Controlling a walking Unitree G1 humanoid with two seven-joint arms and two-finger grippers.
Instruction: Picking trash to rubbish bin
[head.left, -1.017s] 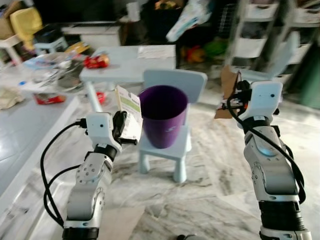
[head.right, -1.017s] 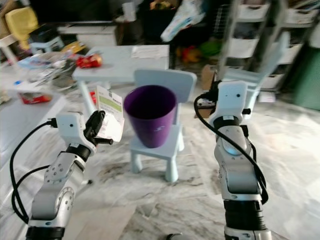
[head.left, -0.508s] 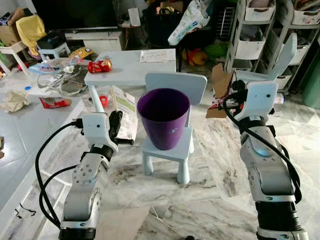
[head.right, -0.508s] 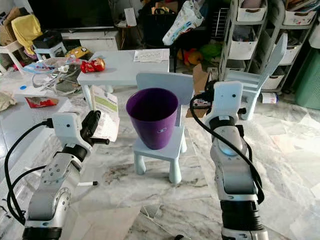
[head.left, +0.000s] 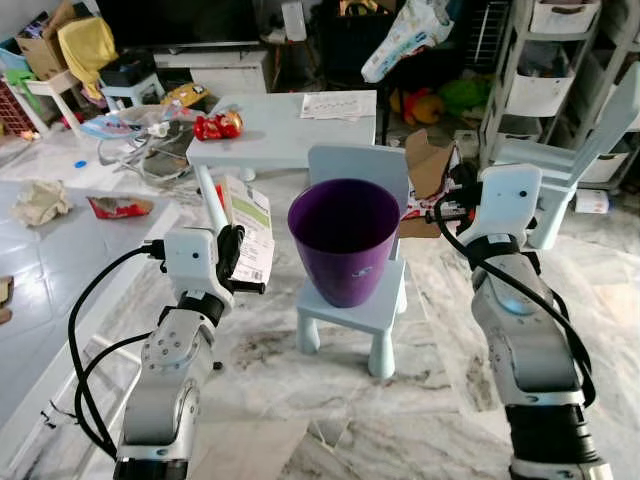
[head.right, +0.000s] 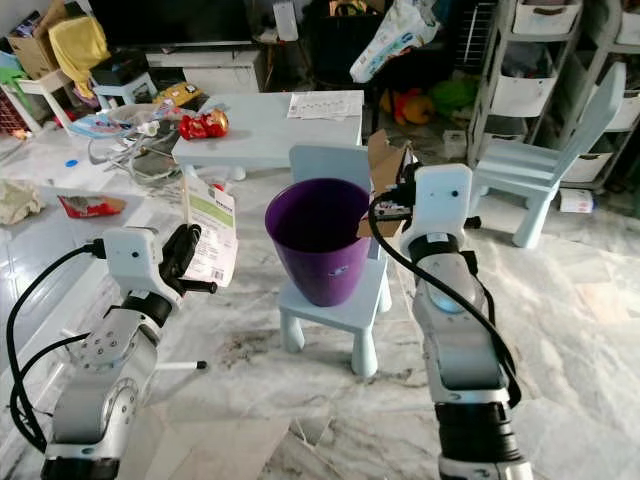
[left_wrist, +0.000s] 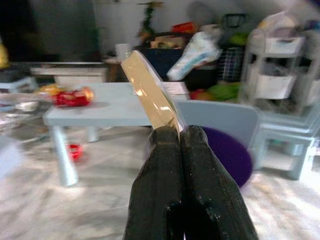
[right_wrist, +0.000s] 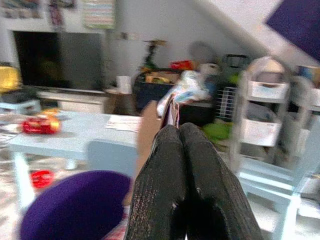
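While both arms are raised on either side of the purple bin (head.left: 344, 238), which sits on the seat of a little pale-blue chair (head.left: 372, 307), the left gripper (left_wrist: 178, 136) has its fingers pinched tight on a flat white-and-green card package (head.right: 209, 231), held upright just beside the bin's rim on the robot's left. The right gripper (right_wrist: 178, 131) is clamped on a piece of brown cardboard (head.right: 379, 167), right at the rim on the other side. Behind them there's a light-blue table (head.left: 280, 135) with red wrappers (head.left: 218, 125) on top.
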